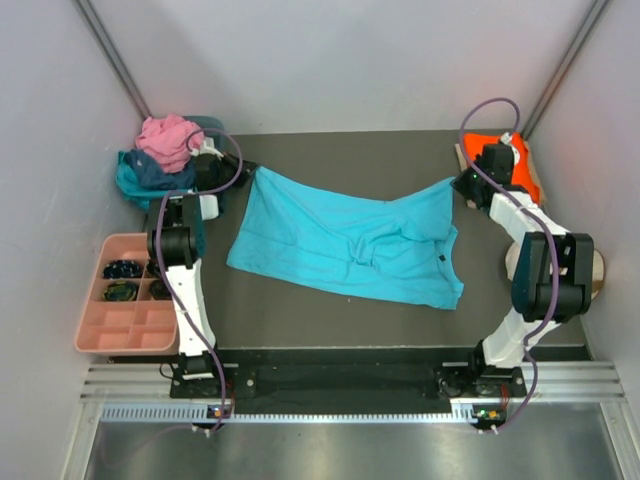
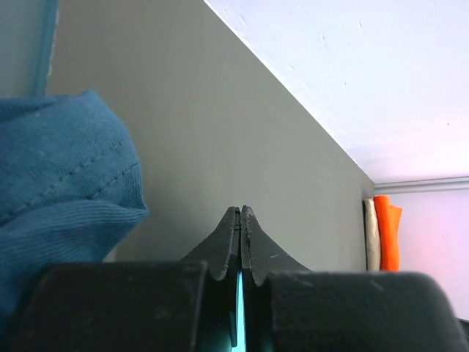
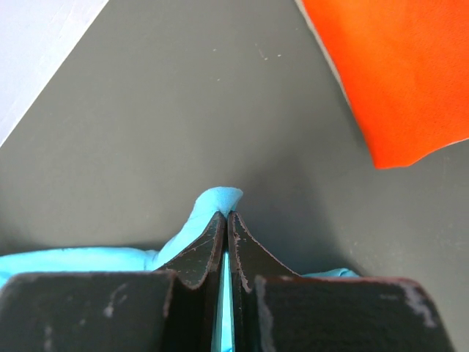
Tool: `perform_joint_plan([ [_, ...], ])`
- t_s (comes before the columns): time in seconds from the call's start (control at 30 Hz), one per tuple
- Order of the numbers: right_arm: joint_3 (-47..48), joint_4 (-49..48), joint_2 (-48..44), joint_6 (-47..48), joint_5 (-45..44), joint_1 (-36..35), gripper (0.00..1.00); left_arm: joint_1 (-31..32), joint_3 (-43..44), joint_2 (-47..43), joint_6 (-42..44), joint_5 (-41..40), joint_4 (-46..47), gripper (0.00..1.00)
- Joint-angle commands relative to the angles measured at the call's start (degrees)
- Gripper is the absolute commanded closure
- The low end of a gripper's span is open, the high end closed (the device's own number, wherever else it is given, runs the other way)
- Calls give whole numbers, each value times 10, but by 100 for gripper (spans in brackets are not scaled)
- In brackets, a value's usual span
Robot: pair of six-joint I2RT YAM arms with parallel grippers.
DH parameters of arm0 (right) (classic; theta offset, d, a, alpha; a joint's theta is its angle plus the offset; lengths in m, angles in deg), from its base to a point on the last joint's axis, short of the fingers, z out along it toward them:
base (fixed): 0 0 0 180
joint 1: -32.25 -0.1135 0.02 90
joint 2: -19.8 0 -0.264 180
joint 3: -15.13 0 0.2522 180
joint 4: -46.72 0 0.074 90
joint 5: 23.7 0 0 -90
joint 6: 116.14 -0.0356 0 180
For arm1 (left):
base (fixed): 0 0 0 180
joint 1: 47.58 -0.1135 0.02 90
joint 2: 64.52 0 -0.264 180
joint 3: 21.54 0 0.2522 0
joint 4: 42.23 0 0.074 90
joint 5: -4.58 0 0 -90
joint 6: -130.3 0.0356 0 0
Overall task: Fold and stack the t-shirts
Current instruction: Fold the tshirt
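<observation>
A bright turquoise t-shirt (image 1: 345, 242) lies spread and rumpled across the dark mat. My left gripper (image 1: 243, 170) is shut on its far left corner; a turquoise sliver (image 2: 239, 308) shows between the jaws. My right gripper (image 1: 462, 183) is shut on its far right corner, with cloth (image 3: 216, 202) poking past the tips. A pile of pink (image 1: 168, 139), navy and teal shirts (image 1: 140, 177) sits at the far left; teal cloth (image 2: 58, 183) shows in the left wrist view. An orange shirt (image 1: 520, 160) lies at the far right and shows in the right wrist view (image 3: 396, 73).
A pink compartment tray (image 1: 125, 310) with small dark items stands left of the left arm. White walls close in the back and sides. A cream edge (image 2: 370, 235) lies under the orange shirt. A metal rail (image 1: 340, 385) runs along the near edge.
</observation>
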Motion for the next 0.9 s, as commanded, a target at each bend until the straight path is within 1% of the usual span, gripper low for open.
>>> perform_joint_plan([
  [0.0,44,-27,9,16,-33,1,100,-6,26,15,2,10,22,100],
  [0.23,70,-27,26,36,-61,1,100,-11,22,17,4,13,18,100],
  [0.6,139,-12,88,69,-58,1,100,-21,22,29,-3,22,25,100],
  [0.7,132,-10,86,69,-44,1,100,-23,17,27,-7,29,30,100],
  [0.87,108,5,52,69,-25,1,100,-25,3,17,-8,38,37,100],
])
